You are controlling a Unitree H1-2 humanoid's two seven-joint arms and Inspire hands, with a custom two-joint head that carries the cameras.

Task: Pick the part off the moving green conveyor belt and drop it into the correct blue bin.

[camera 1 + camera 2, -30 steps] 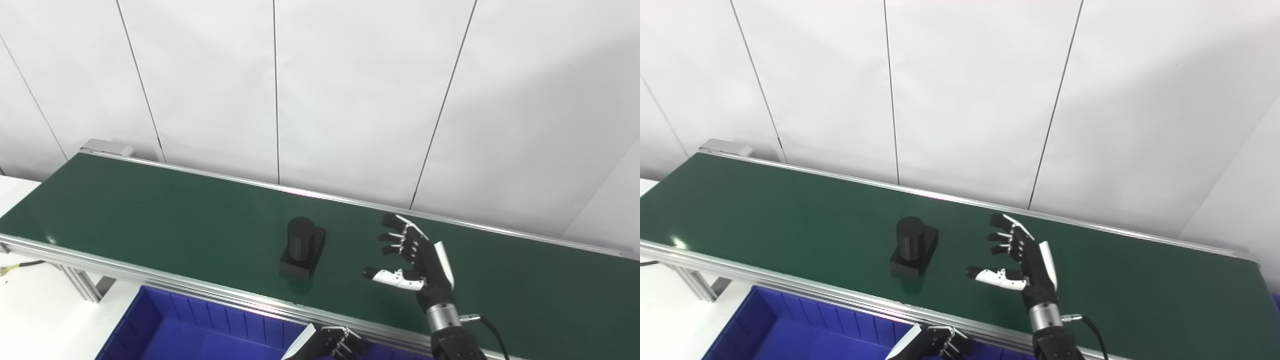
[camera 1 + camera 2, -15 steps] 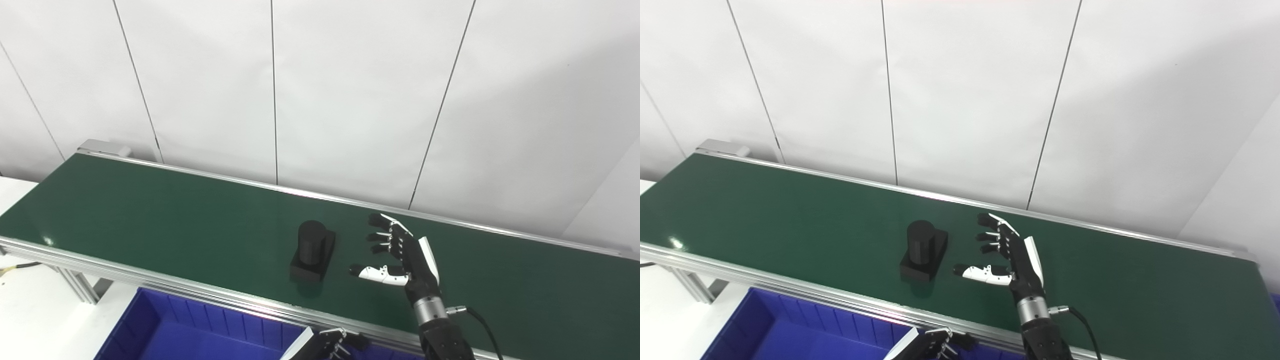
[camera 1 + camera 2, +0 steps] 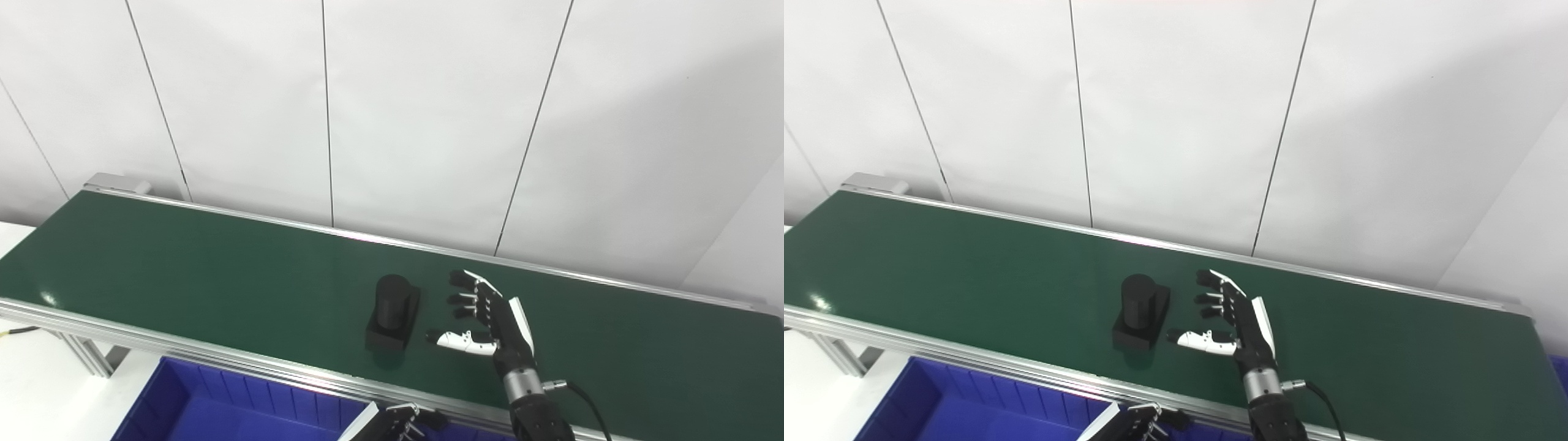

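Black part [image 3: 392,311] on green belt [image 3: 184,269], spread right hand [image 3: 490,321] just beside

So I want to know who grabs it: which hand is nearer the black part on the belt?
Right. The right hand is open over the belt, just right of the black part, not touching. The left hand sits low below the belt's near rail.

Black right hand [image 3: 499,318] with white panels, silver wrist, perhaps a cable.

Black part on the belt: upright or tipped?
Upright: the black part sits flat on its rectangular base on the green conveyor belt, cylinder pointing up.
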